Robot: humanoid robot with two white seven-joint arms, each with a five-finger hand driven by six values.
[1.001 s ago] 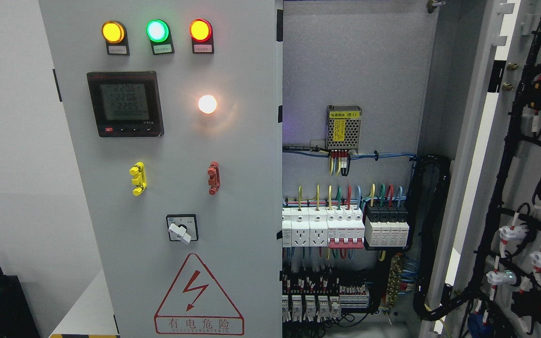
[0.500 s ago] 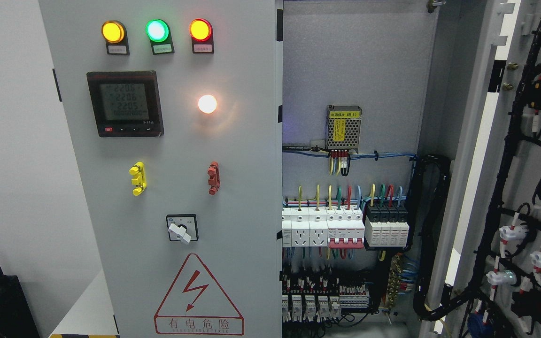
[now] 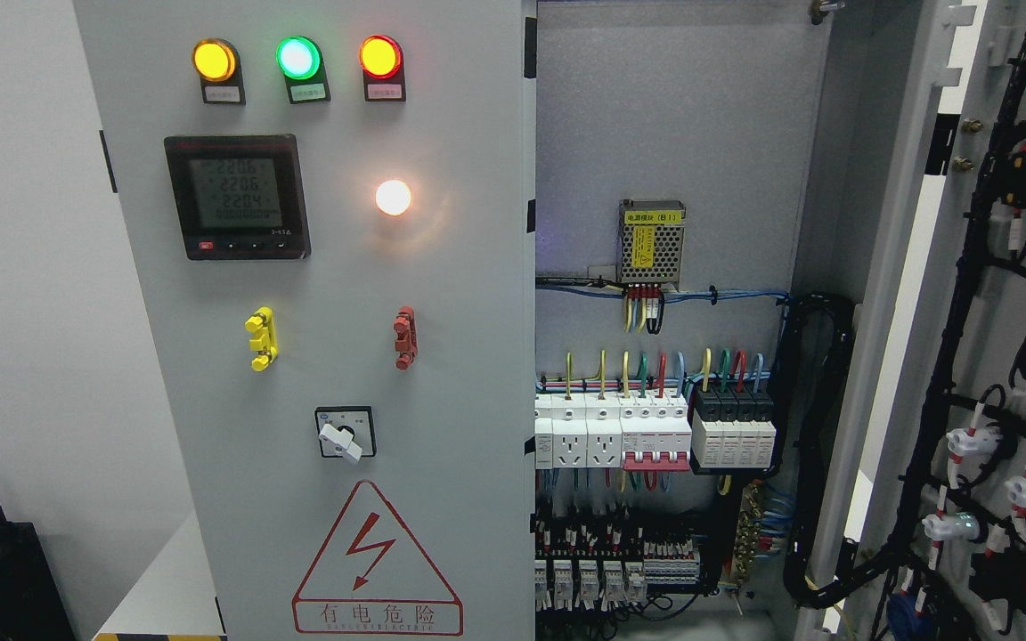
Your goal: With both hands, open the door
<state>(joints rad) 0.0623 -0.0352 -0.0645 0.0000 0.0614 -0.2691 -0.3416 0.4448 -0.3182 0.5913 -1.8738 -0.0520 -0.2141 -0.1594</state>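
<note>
Across the left half of the frame you have the left door (image 3: 317, 356), grey and closed, facing you flat. Along its top sit three lit lamps: amber lamp (image 3: 214, 60), green lamp (image 3: 298, 58) and red lamp (image 3: 380, 56). Below them at upper left is the black digital meter (image 3: 238, 197), with a glowing white lamp (image 3: 393, 197) to its right. At mid-height you see a yellow handle (image 3: 261, 338) and, further right, a red handle (image 3: 404, 337); beneath and between them is the rotary switch (image 3: 346, 433), and at the bottom edge the red-bordered warning triangle (image 3: 376, 561) (a lightning bolt with Chinese lettering under it).

The right door (image 3: 994, 338) stands swung wide open at the far right of the frame, its inner face toward you, carrying black cable bundles and small components. Between the doors the cabinet interior (image 3: 664, 116) is exposed: a small power supply (image 3: 652, 242) with a yellow label at centre, and a row of white breakers (image 3: 620, 432) with coloured wires just below it.

Neither of your robot's hands is in the picture, so you cannot tell what the fingers are doing or holding.
</note>
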